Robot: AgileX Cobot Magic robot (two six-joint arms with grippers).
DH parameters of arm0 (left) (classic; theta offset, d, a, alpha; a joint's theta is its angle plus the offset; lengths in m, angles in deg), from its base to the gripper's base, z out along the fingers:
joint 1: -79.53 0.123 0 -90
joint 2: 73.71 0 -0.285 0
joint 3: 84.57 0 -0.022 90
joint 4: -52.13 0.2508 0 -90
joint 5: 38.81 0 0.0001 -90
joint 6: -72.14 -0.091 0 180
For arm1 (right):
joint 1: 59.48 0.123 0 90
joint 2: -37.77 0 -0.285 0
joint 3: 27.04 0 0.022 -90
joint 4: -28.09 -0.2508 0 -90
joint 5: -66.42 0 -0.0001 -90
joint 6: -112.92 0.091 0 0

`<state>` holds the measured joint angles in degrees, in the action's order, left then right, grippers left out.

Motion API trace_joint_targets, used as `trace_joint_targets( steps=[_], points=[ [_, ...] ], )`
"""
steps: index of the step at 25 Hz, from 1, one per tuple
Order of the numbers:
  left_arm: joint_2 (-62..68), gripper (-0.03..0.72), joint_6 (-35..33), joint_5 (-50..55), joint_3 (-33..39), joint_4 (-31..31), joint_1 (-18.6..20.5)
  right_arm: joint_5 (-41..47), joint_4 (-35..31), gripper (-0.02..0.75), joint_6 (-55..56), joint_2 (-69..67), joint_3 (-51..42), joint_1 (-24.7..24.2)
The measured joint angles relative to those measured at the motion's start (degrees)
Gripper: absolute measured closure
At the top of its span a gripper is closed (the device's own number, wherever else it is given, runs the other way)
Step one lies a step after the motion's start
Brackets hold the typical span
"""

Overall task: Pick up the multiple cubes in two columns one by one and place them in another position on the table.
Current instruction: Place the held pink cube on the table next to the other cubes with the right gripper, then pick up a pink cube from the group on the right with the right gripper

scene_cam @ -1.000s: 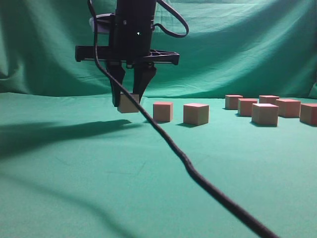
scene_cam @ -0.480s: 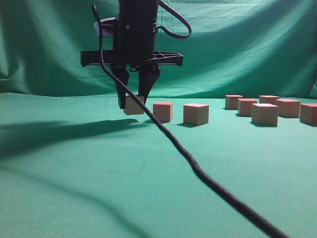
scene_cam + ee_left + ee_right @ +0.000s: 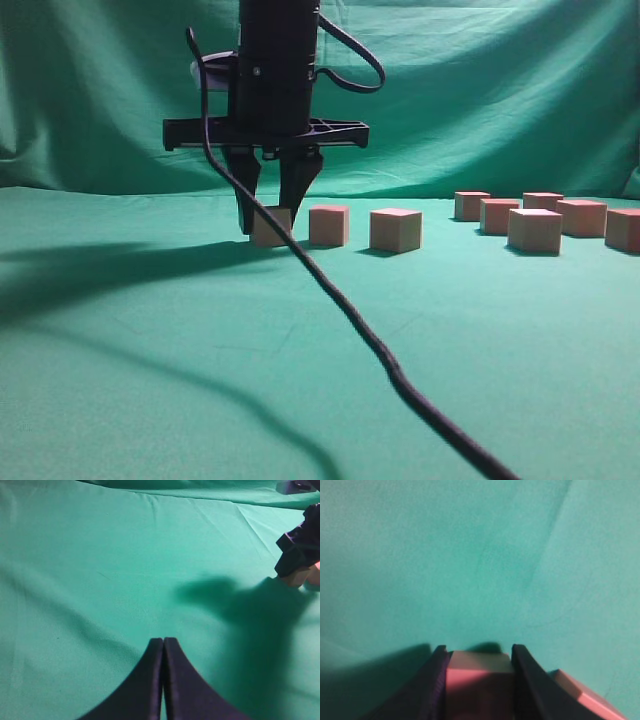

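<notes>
My right gripper (image 3: 268,224) hangs from the black arm and is shut on one pinkish-red cube (image 3: 272,228). That cube's base is level with the bases of two cubes (image 3: 329,224) (image 3: 396,229) standing in a row to its right on the table (image 3: 150,330). In the right wrist view the held cube (image 3: 479,680) fills the gap between both fingers of the gripper (image 3: 479,652), and a neighbouring cube (image 3: 585,697) shows at bottom right. My left gripper (image 3: 163,641) is shut on nothing above bare cloth. It sees the right gripper's fingers (image 3: 295,555) and the cube (image 3: 296,578) far right.
Several more cubes (image 3: 534,229) stand in a cluster at the back right, one (image 3: 624,229) cut by the frame edge. A black cable (image 3: 360,330) runs from the arm down across the front of the cloth. A green backdrop (image 3: 500,90) hangs behind.
The right gripper has come down and slightly to the right with the cube, from above the cloth to table level beside the row. The left gripper's earlier state is not shown.
</notes>
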<state>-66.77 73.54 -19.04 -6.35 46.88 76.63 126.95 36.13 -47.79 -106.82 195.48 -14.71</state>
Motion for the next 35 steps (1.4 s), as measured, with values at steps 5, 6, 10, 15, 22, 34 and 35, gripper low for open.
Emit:
trace_joint_targets(
  steps=[5,6,10,15,22,34,35],
  points=[
    [0.0,0.688,0.0,0.0,0.0,0.0,0.0,-1.2,-0.1,0.383,-2.0,0.0,0.0,0.0],
    [0.0,0.688,0.0,0.0,0.0,0.0,0.0,-1.3,-0.1,0.335,-2.0,0.0,0.2,0.0],
    [0.0,0.688,0.0,0.0,0.0,0.0,0.0,-0.5,-0.1,0.255,-3.6,0.0,4.7,0.0],
    [0.0,0.688,0.0,0.0,0.0,0.0,0.0,6.0,1.9,0.229,-5.0,0.0,15.3,0.0],
    [0.0,0.688,0.0,0.0,0.0,0.0,0.0,11.3,4.6,0.229,-5.8,4.1,23.4,-0.5],
    [0.0,0.688,0.0,0.0,0.0,0.0,0.0,11.5,2.6,0.229,-7.3,34.5,-11.2,-11.1],
    [0.0,0.688,0.0,0.0,0.0,0.0,0.0,11.5,2.6,0.229,-6.5,37.1,-15.7,-12.5]
  ],
)
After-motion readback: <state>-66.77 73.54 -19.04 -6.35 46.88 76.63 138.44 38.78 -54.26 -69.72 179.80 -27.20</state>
